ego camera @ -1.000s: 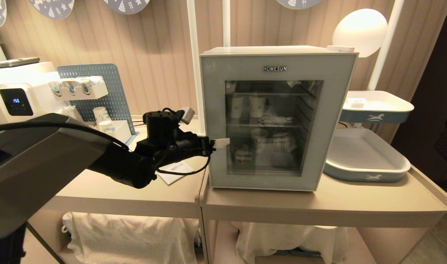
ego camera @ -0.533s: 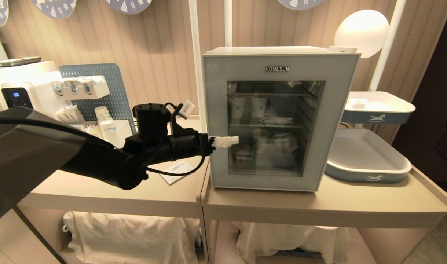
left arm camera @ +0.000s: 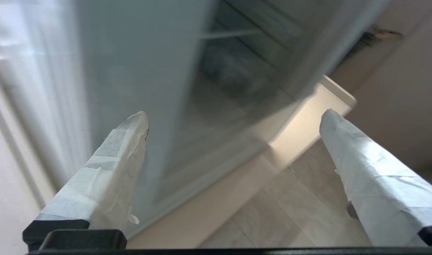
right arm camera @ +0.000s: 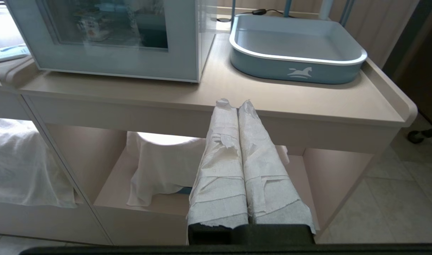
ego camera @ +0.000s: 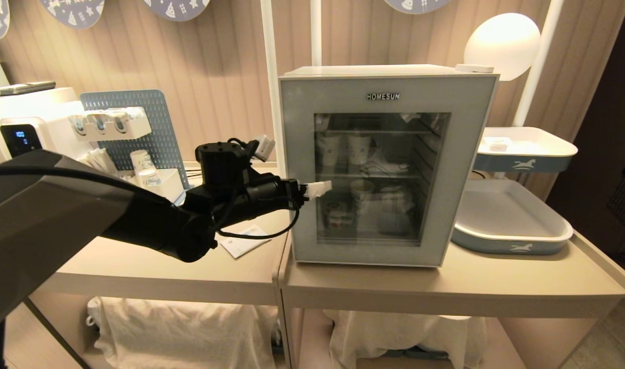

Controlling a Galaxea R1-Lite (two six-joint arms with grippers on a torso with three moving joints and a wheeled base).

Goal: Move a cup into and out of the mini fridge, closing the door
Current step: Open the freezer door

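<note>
Slightly raised since before, the left gripper (ego camera: 317,188) is held spread, the door (ego camera: 384,169) ahead of its jaws.

head view faces mini fridge (ego camera: 389,164), left wrist close against door (left arm camera: 138,63), right wrist low (fridge shared)

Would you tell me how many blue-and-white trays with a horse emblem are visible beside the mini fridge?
2. The lower tray sits on the counter to the right of the mini fridge; the upper tray is raised above and behind it. None seem hidden.
</note>
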